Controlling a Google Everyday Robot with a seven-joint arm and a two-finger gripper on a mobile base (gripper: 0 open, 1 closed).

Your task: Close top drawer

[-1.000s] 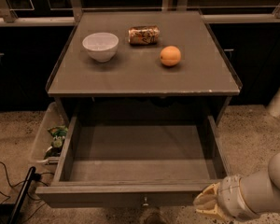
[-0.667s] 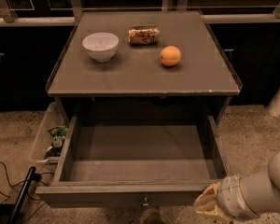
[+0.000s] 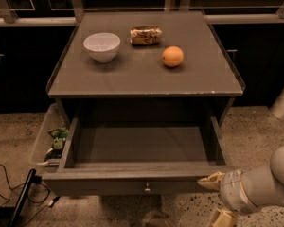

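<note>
Grey-brown top drawer [image 3: 137, 145] stood open; the gripper [image 3: 217, 200], fingers spread, sat at its right front corner, where an off-centre push could jam it.

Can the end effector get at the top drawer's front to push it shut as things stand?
Probably yes. The end effector sits open just off the right end of the top drawer front, at about its height. Nothing visible lies between them, and the front faces it unobstructed.
</note>
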